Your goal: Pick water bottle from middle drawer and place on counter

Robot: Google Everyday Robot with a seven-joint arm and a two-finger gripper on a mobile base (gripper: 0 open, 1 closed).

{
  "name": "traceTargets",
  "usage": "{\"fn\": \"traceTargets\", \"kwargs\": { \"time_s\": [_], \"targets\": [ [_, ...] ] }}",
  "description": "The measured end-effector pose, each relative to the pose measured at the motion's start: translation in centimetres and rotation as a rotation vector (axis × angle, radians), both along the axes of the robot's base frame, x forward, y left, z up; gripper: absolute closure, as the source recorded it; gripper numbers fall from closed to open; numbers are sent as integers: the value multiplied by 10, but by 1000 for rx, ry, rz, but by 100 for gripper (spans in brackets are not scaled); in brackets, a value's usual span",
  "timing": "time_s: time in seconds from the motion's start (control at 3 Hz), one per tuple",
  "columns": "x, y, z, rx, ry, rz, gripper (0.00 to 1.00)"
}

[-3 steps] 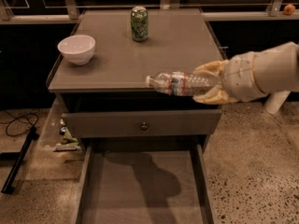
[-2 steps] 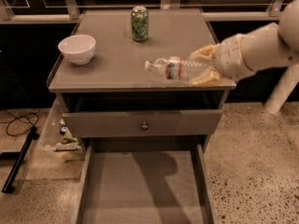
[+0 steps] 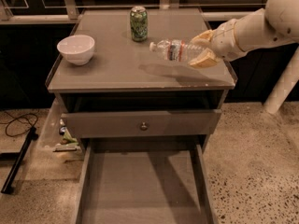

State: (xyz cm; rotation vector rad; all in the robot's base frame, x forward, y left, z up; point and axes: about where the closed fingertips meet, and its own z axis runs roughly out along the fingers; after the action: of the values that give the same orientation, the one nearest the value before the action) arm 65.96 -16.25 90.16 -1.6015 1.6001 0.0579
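Clear plastic water bottle (image 3: pixel 175 50) is out of the middle drawer (image 3: pixel 140 185) and held sideways in the air over the right part of the bench (image 3: pixel 117 66), cap pointing left, its shadow falling on the top just below it. Pincer (image 3: pixel 200 49) comes in from the right side, clenched around the bottle's base end, one finger on the far side and one on the near side. White arm (image 3: pixel 261 24) runs off at the upper right. Middle drawer is pulled open at the bottom, floor bare. Knob drawer (image 3: pixel 144 125) above it is only partly open.

Step, as I judge it: pick done, now in the carry/place phase, bottle not yet set down.

Next move calls for lowering onto the bare patch in the middle-right of the bench, then letting go. Green can (image 3: pixel 138 24) stands well in from the far edge just left of the cap and the white bowl (image 3: pixel 76 49) sits well apart on the left, so drop straight down or shift slightly nearer. Bottle is lying flat, so it may roll once released. Set it gently, away from the right rim.
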Motion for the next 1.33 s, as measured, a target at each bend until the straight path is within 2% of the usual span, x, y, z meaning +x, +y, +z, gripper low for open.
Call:
{"fn": "traceTargets", "kwargs": {
  "time_s": [0.33,0.67,1.33],
  "targets": [
    [21,-12,-3,32,16,-73,100],
    [42,-18,-10,70,56,-143,100],
    [87,9,-30,104,121,-152,100]
  ]
}}
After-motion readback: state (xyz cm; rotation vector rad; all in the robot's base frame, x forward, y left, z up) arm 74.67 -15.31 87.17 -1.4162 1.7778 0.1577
